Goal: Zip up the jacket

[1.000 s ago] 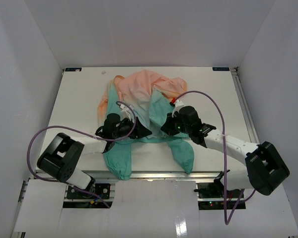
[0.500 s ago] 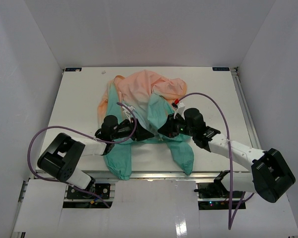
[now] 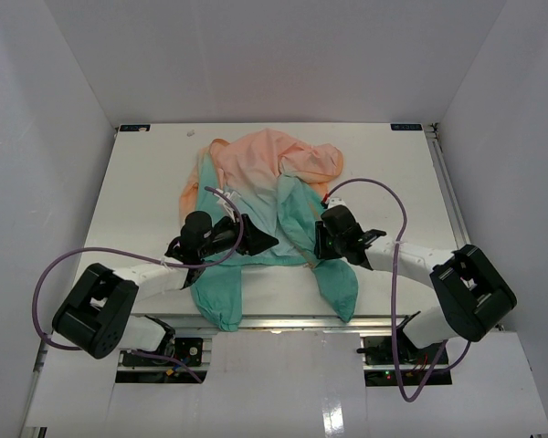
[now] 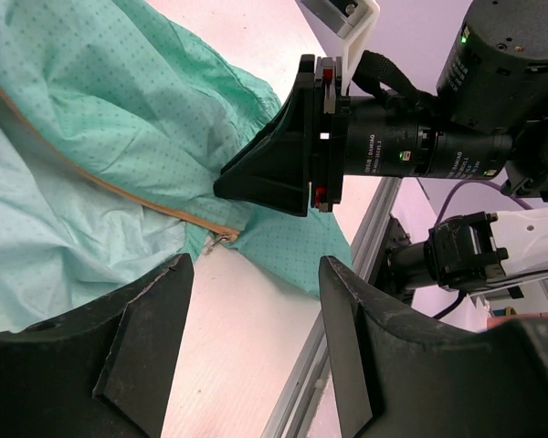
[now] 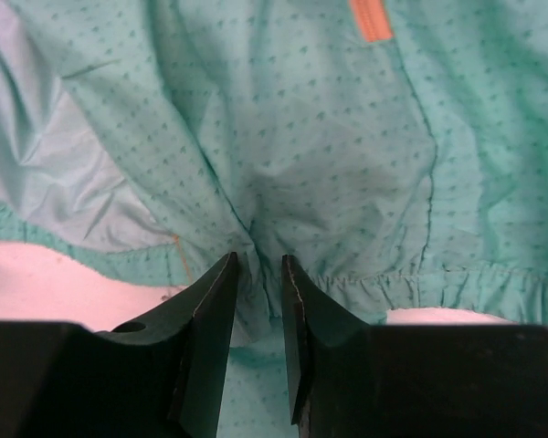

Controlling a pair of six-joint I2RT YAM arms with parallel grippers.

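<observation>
The jacket lies crumpled mid-table, peach at the far end and teal at the near hem. My left gripper hovers open over the jacket by the hem; in the left wrist view nothing is between its fingers. Just ahead of it lies the jacket's orange zipper tape, ending in a small metal piece. My right gripper sits on the teal hem facing the left one. Its jaws stand slightly apart, with a loose fold of teal jacket fabric between them.
A metal rail runs along the table's near edge, close under the hanging teal sleeves. White walls enclose the table on three sides. The right arm's purple cable loops above the table to the right of the jacket.
The right gripper's jaws have parted from shut, loosening the teal fold. Its arm has swung in closer to the near edge. The left gripper has shifted slightly and stays open.
</observation>
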